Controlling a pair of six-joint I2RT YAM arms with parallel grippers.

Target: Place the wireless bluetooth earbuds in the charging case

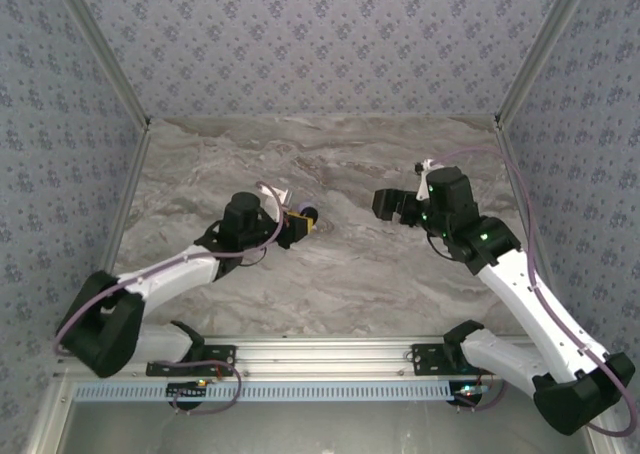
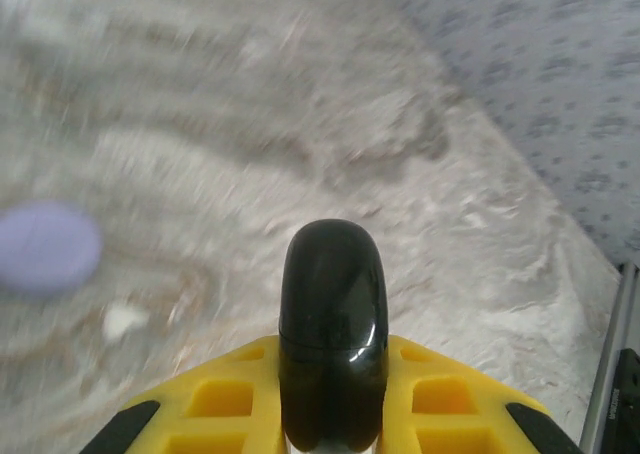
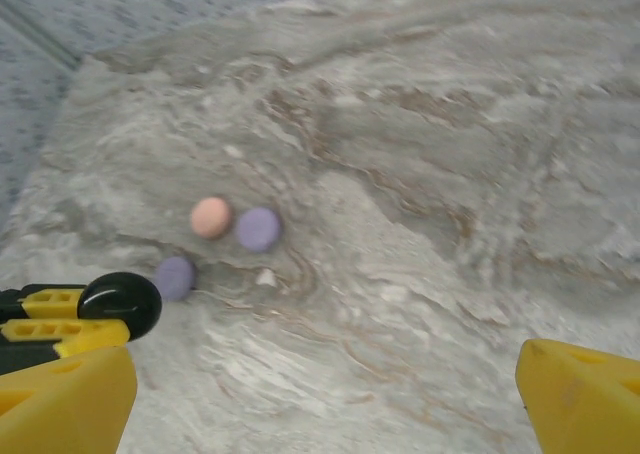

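1. Between the yellow fingers [image 2: 440, 394] of the left gripper [image 1: 297, 224] sits a black case [image 2: 333, 314], clamped from both sides. It is a rounded, glossy shell with a fine seam across it and its lid down.
2. Its surface is plain black with a white glint low on the right; any lettering is too small to read.
3. From above, the black case is over the table [image 1: 340, 284] a little left of the middle, at the tip of the left arm. It does not touch the tabletop.
4. A pale speck [image 3: 266, 277] lies on the table just below a lilac round case [image 3: 258, 228]. It may be an earbud but is too blurred to tell.
5. A pink round case [image 3: 210, 217] lies right beside the lilac round case, to its left.
6. A second lilac case [image 3: 174, 276] lies close to the black case in the right wrist view.
7. The right gripper [image 1: 393, 205] is right of the table's middle, apart from the left gripper. Its yellow fingers [image 3: 585, 394] are spread wide with bare table between them.
8. The table is grey with brown marble veins, and the patterned walls [image 1: 320, 44] around it are bluish grey.
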